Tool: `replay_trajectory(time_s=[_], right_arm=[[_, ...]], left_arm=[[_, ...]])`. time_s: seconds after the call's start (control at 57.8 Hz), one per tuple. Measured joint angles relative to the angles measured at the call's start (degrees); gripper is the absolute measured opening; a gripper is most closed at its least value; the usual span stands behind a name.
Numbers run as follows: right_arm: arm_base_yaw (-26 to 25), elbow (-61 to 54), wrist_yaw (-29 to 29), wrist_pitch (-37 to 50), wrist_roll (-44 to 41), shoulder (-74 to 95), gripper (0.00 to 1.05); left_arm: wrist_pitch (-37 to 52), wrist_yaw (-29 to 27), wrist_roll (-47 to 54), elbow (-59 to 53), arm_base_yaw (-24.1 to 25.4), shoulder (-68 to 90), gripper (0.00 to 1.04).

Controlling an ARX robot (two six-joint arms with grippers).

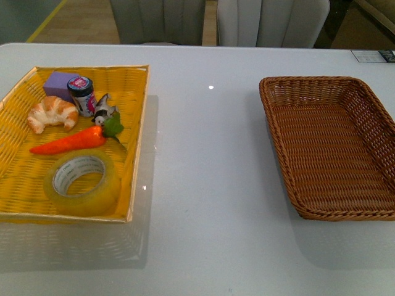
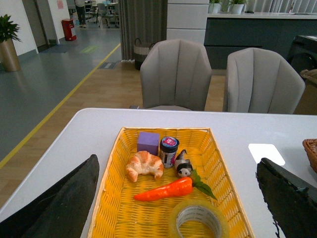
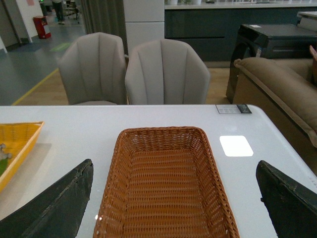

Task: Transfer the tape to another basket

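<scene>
Closest in, the left gripper (image 2: 178, 166) and right gripper (image 3: 174, 166) hold their jaws wide apart. Farther out, the wide translucent yellowish tape roll (image 1: 82, 184) lies flat in the bright yellow woven tray (image 1: 139, 123), well apart from the dark brown wicker basket (image 1: 333, 148).

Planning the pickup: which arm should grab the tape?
Left. The tape lies in the yellow basket on the robot's left, close before the open left gripper; the right gripper faces the brown basket.
</scene>
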Motion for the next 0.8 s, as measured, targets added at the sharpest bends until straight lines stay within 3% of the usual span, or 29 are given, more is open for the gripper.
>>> replay_trajectory(time_s=[0.606, 0.623, 0.71, 0.745, 0.797], right_arm=[[0.0, 0.0, 0.0, 0.0, 0.0, 0.0, 0.96], [0.0, 0.0, 0.0, 0.0, 0.0, 0.0, 0.96], [0.0, 0.0, -0.1, 0.0, 0.0, 0.0, 0.96], [0.0, 0.0, 0.0, 0.0, 0.0, 0.0, 0.96], [0.0, 0.0, 0.0, 0.0, 0.0, 0.0, 0.96]], left_arm=[[0.0, 0.0, 0.0, 0.0, 0.0, 0.0, 0.96], [-0.3, 0.7, 0.1, 0.1, 0.2, 0.2, 0.96], [-12.3, 14.2, 2.1, 5.4, 4.3, 8.3, 0.96], [-12.5, 17.6, 2.3, 6.9, 5.1, 13.3, 0.96], [-9.0, 18.5, 2.8, 8.1, 5.2, 19.0, 0.96]])
